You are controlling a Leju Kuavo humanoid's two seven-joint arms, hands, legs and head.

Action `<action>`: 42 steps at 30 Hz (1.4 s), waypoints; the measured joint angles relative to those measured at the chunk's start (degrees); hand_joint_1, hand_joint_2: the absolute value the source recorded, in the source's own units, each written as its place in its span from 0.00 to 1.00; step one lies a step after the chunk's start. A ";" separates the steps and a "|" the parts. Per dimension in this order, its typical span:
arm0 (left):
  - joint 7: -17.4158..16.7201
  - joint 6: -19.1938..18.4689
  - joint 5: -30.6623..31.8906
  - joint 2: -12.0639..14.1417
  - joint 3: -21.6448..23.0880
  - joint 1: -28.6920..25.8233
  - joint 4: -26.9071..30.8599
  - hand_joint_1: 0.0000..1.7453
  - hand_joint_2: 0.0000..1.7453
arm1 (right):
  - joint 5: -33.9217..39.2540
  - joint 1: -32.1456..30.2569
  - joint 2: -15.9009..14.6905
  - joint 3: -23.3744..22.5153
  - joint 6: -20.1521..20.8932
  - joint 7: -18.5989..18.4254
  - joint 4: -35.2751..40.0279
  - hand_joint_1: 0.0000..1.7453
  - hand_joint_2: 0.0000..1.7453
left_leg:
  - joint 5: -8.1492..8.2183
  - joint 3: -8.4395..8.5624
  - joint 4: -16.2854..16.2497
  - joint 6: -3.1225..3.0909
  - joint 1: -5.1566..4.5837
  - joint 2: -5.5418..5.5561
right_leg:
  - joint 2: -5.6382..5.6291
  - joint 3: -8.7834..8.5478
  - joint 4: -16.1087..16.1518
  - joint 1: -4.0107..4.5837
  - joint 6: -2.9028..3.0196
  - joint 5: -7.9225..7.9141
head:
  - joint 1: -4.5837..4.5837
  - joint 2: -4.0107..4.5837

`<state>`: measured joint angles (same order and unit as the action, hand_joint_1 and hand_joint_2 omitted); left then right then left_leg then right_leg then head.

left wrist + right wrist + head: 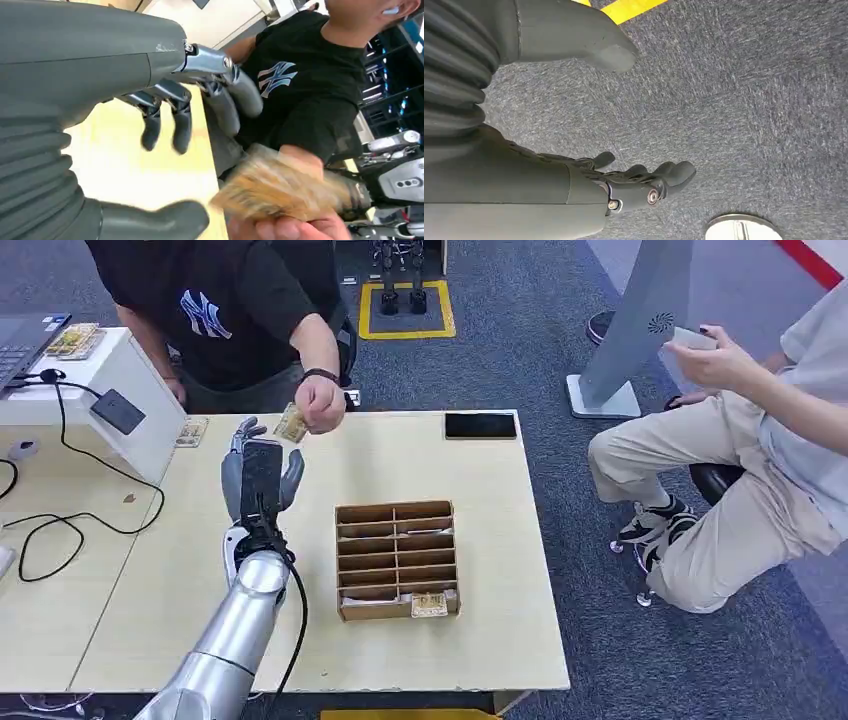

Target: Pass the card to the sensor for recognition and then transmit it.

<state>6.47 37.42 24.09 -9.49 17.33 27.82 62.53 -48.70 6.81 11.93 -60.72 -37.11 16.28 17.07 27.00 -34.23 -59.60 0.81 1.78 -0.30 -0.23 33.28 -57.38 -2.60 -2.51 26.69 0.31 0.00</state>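
A person's hand holds the card just beyond the empty left hand.

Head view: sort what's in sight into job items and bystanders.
Job:
- tan card held by the black-shirted person's hand
- robot's left hand, raised, fingers apart
- dark sensor pad on the white box
- brown cardboard divider tray

Lying about:
- black phone
- black cables
- laptop

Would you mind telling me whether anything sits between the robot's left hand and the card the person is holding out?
Nothing visible does: the left hand is raised with fingers apart, and the card in the person's hand is just beyond its fingertips.
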 joint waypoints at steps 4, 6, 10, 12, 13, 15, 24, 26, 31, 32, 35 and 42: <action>-0.02 0.00 0.02 0.13 -0.04 0.46 -1.16 0.02 1.00 | 0.00 0.00 0.00 0.11 0.00 0.00 0.00 0.00 1.00 | 0.00 -0.01 0.00 0.00 0.00 0.00 | 0.01 0.00 0.00 0.00 0.00 0.00 | 0.00 0.00; -0.02 0.00 0.02 0.13 -0.07 0.55 -1.53 0.02 1.00 | 0.00 -0.01 0.00 0.13 0.00 0.00 0.00 0.00 1.00 | 0.00 -0.01 0.00 0.00 0.00 0.00 | 0.01 0.00 0.00 0.00 0.00 0.00 | 0.00 0.00; -0.02 0.00 0.02 0.15 -0.09 0.67 -2.16 0.02 1.00 | 0.00 0.00 0.00 0.13 0.00 0.00 0.00 0.00 1.00 | 0.00 0.00 0.00 0.00 0.00 0.00 | 0.01 0.00 0.00 0.00 0.00 0.00 | 0.00 0.00; -0.02 0.00 0.02 0.15 -0.09 0.72 -2.43 0.02 1.00 | 0.00 0.00 0.00 0.13 0.00 0.00 0.00 0.00 1.00 | 0.00 -0.01 0.00 0.00 0.00 0.00 | 0.01 0.00 0.00 0.00 0.00 0.00 | 0.00 0.00; -0.02 0.00 0.02 0.15 -0.09 0.73 -2.53 0.02 1.00 | 0.00 0.00 0.00 0.13 0.00 0.00 0.00 0.00 1.00 | 0.00 -0.01 0.00 0.00 0.00 0.00 | 0.01 0.00 0.00 0.00 0.00 0.00 | 0.00 0.00; -0.02 0.00 0.02 0.15 -0.09 0.75 -2.69 0.02 1.00 | 0.00 0.00 0.00 0.13 0.00 0.00 0.00 0.00 1.00 | 0.00 -0.01 0.00 0.00 0.00 0.01 | 0.01 0.00 0.00 0.00 0.00 0.00 | 0.00 0.00; -0.90 -0.20 -0.28 0.13 -0.13 0.96 -3.36 0.00 1.00 | 0.15 -0.04 0.00 0.13 -0.20 -0.02 0.00 0.00 1.00 | 0.00 -0.01 0.00 0.00 0.00 0.01 | 0.01 0.00 0.00 0.00 0.00 0.00 | 0.00 0.00; 0.29 -0.20 -0.99 0.13 -0.13 0.77 -3.36 0.00 1.00 | 0.26 -0.09 0.00 0.13 -0.39 0.04 0.00 0.00 1.00 | 0.00 -0.01 0.00 0.00 0.00 0.01 | 0.01 -0.01 0.00 0.00 -0.01 0.00 | 0.00 0.00; 5.47 -2.12 -5.71 -0.28 -0.13 -2.78 1.56 0.00 1.00 | 1.72 -0.43 0.00 0.13 -0.50 0.76 0.02 0.00 1.00 | 0.00 -0.01 0.00 0.00 0.00 0.00 | 0.00 0.00 0.00 0.00 0.00 0.01 | 0.02 0.00; 6.17 -2.67 -6.74 -0.48 -0.13 -3.81 3.22 0.00 1.00 | 2.12 -0.52 0.00 0.13 -0.52 1.13 0.04 0.00 1.00 | 0.01 -0.01 0.00 -0.01 0.00 0.00 | 0.00 0.00 0.00 0.00 0.00 0.01 | 0.00 0.00; 12.58 -10.59 -14.24 -0.37 0.99 -10.27 13.01 0.00 1.00 | 4.20 -1.00 -0.04 0.02 -0.59 3.74 0.18 0.00 1.00 | 0.13 0.01 0.00 -0.03 0.00 -0.10 | -0.10 0.01 0.01 -0.01 0.02 0.07 | 0.09 0.00; 23.50 -17.53 -22.32 3.04 7.76 -24.19 33.78 0.00 1.00 | 5.42 -2.07 -0.72 -0.42 -0.50 5.99 0.46 0.00 1.00 | 0.31 0.02 0.00 0.01 0.00 -0.07 | -0.05 0.02 0.02 0.00 -0.03 0.26 | 0.02 0.00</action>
<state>29.97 19.88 1.76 -6.45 25.09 3.63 96.31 -43.28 4.74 11.21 -61.13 -37.62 22.27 17.53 27.31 -34.21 -59.60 0.81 1.78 -0.36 -0.28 33.29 -57.36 -2.60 -2.54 26.95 0.33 0.00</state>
